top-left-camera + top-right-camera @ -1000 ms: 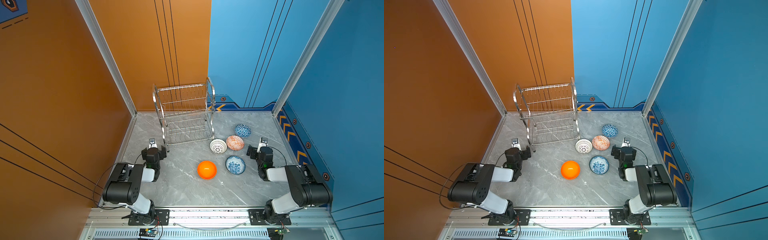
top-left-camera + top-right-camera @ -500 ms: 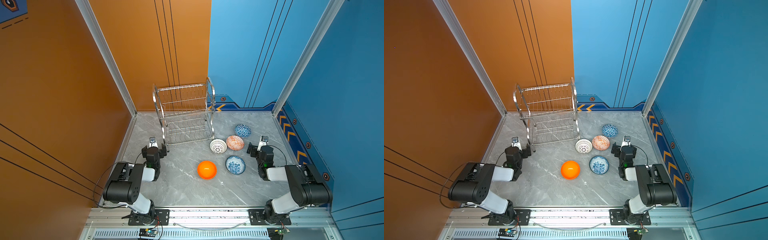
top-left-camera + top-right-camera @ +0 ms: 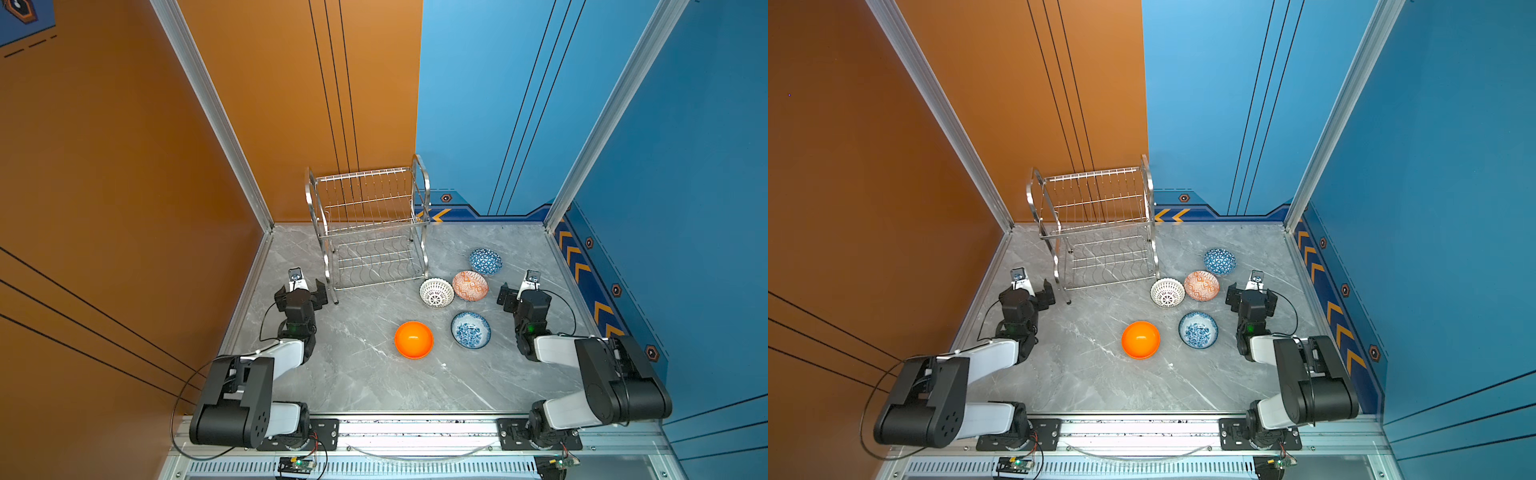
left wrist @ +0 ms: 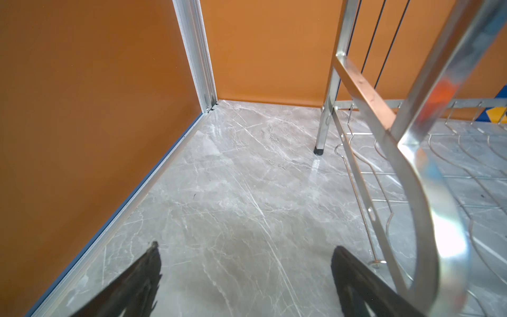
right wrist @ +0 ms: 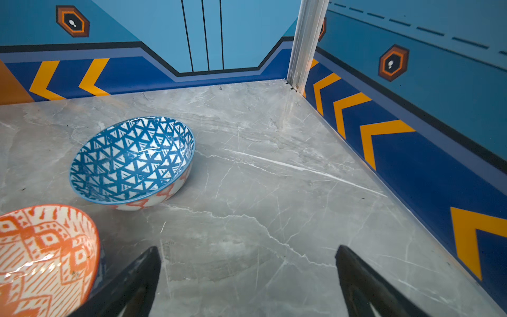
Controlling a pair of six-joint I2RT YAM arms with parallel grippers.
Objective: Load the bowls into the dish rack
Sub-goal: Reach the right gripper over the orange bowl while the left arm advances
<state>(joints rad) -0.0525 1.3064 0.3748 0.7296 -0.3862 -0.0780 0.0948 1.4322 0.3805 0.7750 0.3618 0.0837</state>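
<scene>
Top views: table [image 3: 353, 374] bare between left pincer [image 3: 301, 291], orange bowl [image 3: 414, 339].

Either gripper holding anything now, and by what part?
Nothing held. Left gripper and right gripper are both open, with only bare tabletop between the jaws.

I can read no word, brand or number anywhere. The only signs are yellow chevrons [image 5: 92, 72] on the dark blue wall band [image 5: 142, 74], running along the wall foot to the right of the dish rack [image 3: 370, 232], and orange-black hexagon badges [image 5: 72, 21] above that band
</scene>
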